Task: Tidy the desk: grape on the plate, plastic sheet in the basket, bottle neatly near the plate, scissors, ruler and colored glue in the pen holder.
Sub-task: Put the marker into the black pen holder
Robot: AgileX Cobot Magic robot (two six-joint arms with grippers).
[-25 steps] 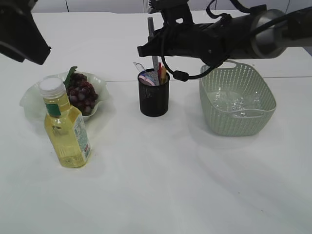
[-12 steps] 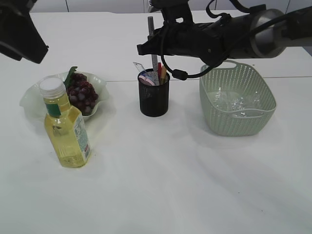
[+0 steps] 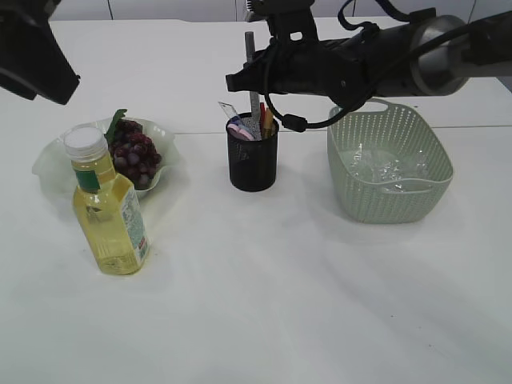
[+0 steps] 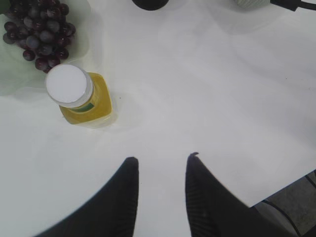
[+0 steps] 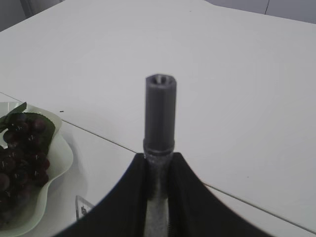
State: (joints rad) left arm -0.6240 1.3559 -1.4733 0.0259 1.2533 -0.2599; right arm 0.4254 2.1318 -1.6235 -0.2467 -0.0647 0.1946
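Observation:
My right gripper (image 3: 254, 80) is shut on the colored glue (image 5: 160, 108), a grey glittery tube held upright, its lower end in the black mesh pen holder (image 3: 253, 164). Pink scissors handles (image 3: 238, 128) and a clear ruler (image 3: 228, 110) stick out of the holder. The grape bunch (image 3: 134, 156) lies on the pale green plate (image 3: 52, 164). Just in front of the plate stands the bottle (image 3: 108, 208), yellow with a white cap. The plastic sheet (image 3: 384, 170) lies in the green basket (image 3: 390, 160). My left gripper (image 4: 161, 159) hangs open and empty high above the table, near the bottle (image 4: 69, 85).
The right arm (image 3: 376, 56) stretches in from the upper right above the basket's rear rim. Part of the left arm (image 3: 32, 48) shows at the top left corner. In the left wrist view the table edge (image 4: 291, 182) runs at the lower right.
The right gripper and the glue tube have come down very slightly over the pen holder. Nothing else has moved.

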